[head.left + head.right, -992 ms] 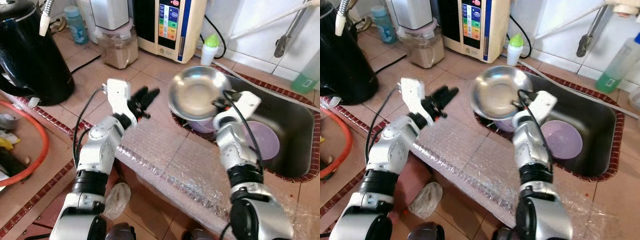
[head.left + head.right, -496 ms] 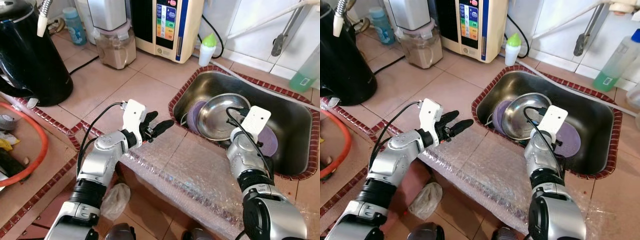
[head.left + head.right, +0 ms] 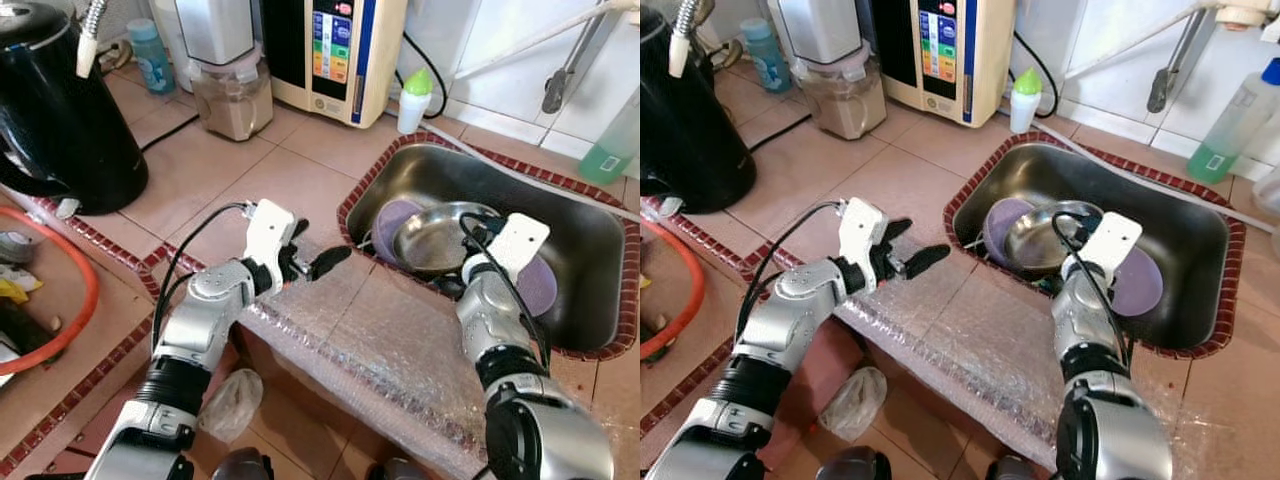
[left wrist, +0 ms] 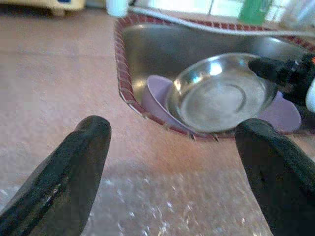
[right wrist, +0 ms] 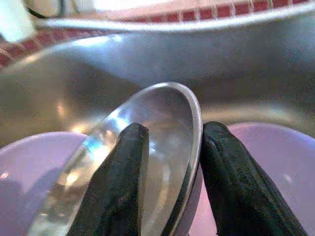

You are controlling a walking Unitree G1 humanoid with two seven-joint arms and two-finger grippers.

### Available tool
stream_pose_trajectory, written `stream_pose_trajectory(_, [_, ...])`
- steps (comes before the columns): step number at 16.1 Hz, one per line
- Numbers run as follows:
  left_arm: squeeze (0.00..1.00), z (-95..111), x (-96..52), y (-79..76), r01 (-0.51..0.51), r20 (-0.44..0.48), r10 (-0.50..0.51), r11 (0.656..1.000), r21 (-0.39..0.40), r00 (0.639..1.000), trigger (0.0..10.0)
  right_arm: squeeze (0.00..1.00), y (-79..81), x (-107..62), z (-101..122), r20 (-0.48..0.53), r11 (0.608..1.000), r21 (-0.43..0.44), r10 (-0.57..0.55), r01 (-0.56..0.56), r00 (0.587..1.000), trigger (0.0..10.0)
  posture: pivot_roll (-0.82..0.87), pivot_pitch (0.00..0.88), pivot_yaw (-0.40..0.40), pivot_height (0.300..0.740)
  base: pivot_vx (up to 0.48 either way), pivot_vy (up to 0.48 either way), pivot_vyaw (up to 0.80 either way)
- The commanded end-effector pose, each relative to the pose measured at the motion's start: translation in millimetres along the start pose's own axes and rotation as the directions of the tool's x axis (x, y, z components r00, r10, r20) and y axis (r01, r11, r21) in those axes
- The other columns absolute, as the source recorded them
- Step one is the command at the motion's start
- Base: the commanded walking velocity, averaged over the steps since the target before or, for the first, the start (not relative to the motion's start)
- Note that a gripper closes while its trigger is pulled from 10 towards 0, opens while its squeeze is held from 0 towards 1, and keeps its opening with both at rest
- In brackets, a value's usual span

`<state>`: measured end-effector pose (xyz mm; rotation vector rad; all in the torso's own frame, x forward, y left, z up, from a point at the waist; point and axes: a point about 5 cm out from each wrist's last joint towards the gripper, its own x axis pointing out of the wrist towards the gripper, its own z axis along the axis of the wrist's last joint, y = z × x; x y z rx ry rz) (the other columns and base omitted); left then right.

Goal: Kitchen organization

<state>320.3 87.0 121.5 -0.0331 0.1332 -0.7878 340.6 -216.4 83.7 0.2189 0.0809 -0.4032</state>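
Note:
A steel bowl (image 3: 437, 240) lies tilted in the sink (image 3: 590, 235), resting on a purple plate (image 3: 388, 220). A second purple plate (image 3: 541, 283) lies under it on the right. My right gripper (image 5: 174, 130) is open around the bowl's right rim, one finger inside and one outside. It reaches down over the sink's front edge (image 3: 474, 228). My left gripper (image 3: 317, 247) hovers open over the counter just left of the sink, with nothing between its fingers (image 4: 83, 147).
Bubble wrap (image 3: 400, 345) covers the counter's front edge. A black kettle (image 3: 60, 110), a blender jar (image 3: 232, 88), a water machine (image 3: 335, 50) and a small green-capped bottle (image 3: 415, 98) stand at the back. A green soap bottle (image 3: 612, 150) is behind the sink.
The right gripper has brought the steel bowl down from above the sink's edge onto the plates inside it. The left gripper has moved right, toward the sink.

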Motion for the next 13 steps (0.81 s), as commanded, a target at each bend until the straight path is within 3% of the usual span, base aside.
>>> stream_pose_trajectory(1, [1.0,6,-1.9,1.2,-0.024,0.045,0.024,1.0,0.009,0.999,10.0,1.0,-2.2,-1.7,5,0.051,0.999,-0.01,0.046,-0.046,0.998,10.0,0.02,0.0,0.064,0.74,0.0,0.0,0.0])
stream_pose_trajectory(3, [1.0,4,-1.2,-1.8,-0.036,0.062,0.035,0.999,0.02,0.997,10.0,1.0,-7.4,-3.1,8,0.086,0.996,-0.04,0.084,-0.081,0.993,10.0,-0.01,0.0,0.072,0.74,0.0,0.0,0.0])
stream_pose_trajectory(5, [1.0,-4,1.4,-4.8,-0.086,0.039,0.086,0.996,-0.002,0.996,10.0,1.0,-16.9,-7.1,7,0.106,0.977,-0.188,0.119,-0.097,0.987,10.0,-0.05,0.0,0.064,0.74,0.0,0.0,0.0])
stream_pose_trajectory(6, [1.0,-1,1.9,-6.6,-0.089,0.059,0.09,0.996,-0.016,0.994,10.0,1.0,-17.9,-9.0,7,0.108,0.974,-0.203,0.127,-0.104,0.986,10.0,-0.07,0.0,0.068,0.74,0.0,0.0,0.0])
stream_pose_trajectory(7, [1.0,2,1.6,-7.6,-0.098,0.079,0.098,0.995,-0.007,0.992,10.0,1.0,-19.4,-11.9,7,0.117,0.947,-0.304,0.14,-0.099,0.983,10.0,-0.08,0.0,0.071,0.74,0.0,0.0,0.0])
stream_pose_trajectory(8, [1.0,4,3.8,-9.3,-0.106,0.095,0.106,0.994,-0.005,0.99,10.0,1.0,-23.1,-12.8,10,0.136,0.939,-0.334,0.141,-0.089,0.981,10.0,-0.1,0.0,0.078,0.74,0.0,0.0,0.0])
stream_pose_trajectory(9, [1.0,8,6.8,-11.8,-0.13,0.123,0.13,0.991,-0.007,0.984,10.0,1.0,-26.7,-14.9,14,0.155,0.959,-0.266,0.143,-0.098,0.978,10.0,-0.12,0.0,0.08,0.74,0.0,0.0,0.0])
stream_pose_trajectory(10, [1.0,9,7.4,-12.5,-0.15,0.136,0.148,0.989,0.002,0.98,10.0,1.0,-27.1,-17.0,16,0.171,0.961,-0.256,0.149,-0.102,0.974,10.0,-0.12,0.0,0.08,0.74,0.0,0.0,0.0])
stream_pose_trajectory(12, [1.0,7,0.4,-13.4,-0.239,0.153,0.23,0.97,0.046,0.961,10.0,1.0,-18.5,-32.0,20,0.233,0.942,-0.302,0.221,-0.146,0.947,10.0,-0.12,0.0,0.079,0.74,0.0,0.0,0.0])
stream_pose_trajectory(13, [0.0,3,-6.4,-12.3,-0.286,0.154,0.279,0.958,0.03,0.948,10.0,1.0,-11.3,-42.8,24,0.272,0.923,-0.343,0.274,-0.174,0.922,10.0,-0.12,0.0,0.085,0.74,0.0,0.0,0.0])
